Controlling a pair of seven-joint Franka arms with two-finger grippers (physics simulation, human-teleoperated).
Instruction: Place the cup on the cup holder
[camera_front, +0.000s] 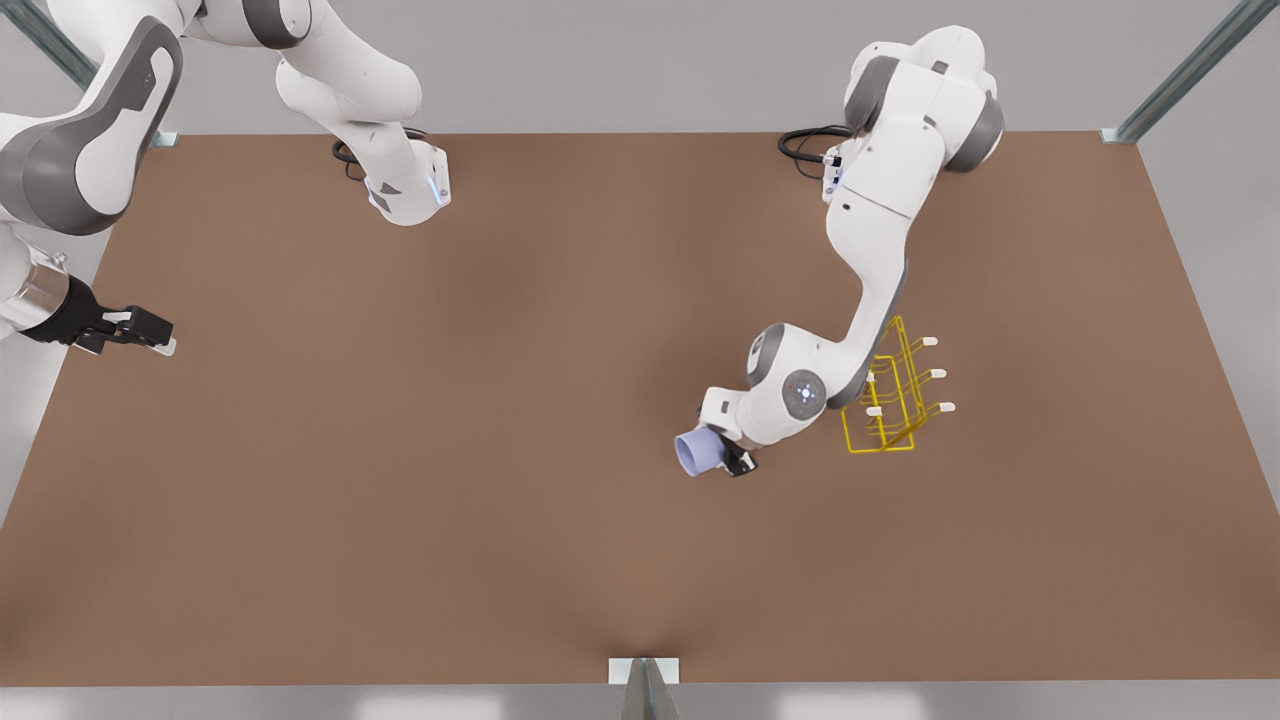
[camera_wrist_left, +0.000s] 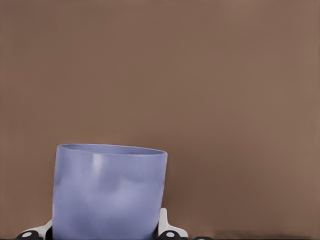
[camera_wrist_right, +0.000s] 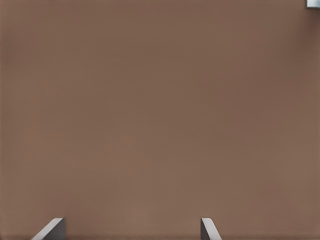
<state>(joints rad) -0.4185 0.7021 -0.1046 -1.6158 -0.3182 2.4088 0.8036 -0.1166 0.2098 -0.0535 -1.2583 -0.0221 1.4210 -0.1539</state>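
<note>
The lavender-blue cup (camera_front: 698, 452) lies sideways in my left gripper (camera_front: 727, 457), its rim turned toward the front view's left. In the left wrist view the cup (camera_wrist_left: 107, 192) sits between the two fingers (camera_wrist_left: 167, 227), which are shut on its sides. The yellow wire cup holder (camera_front: 888, 405) stands just to the front view's right of that arm's wrist, its white-capped prongs pointing right and part of its frame hidden behind the arm. My right gripper (camera_front: 160, 338) waits at the front view's far left edge, open, with nothing between its fingertips (camera_wrist_right: 52, 229).
A brown table (camera_front: 500, 450) spreads under both arms. Both arm bases stand at its far edge. A metal bracket (camera_front: 644, 672) sits at the middle of the near edge, and metal posts stand at the far corners.
</note>
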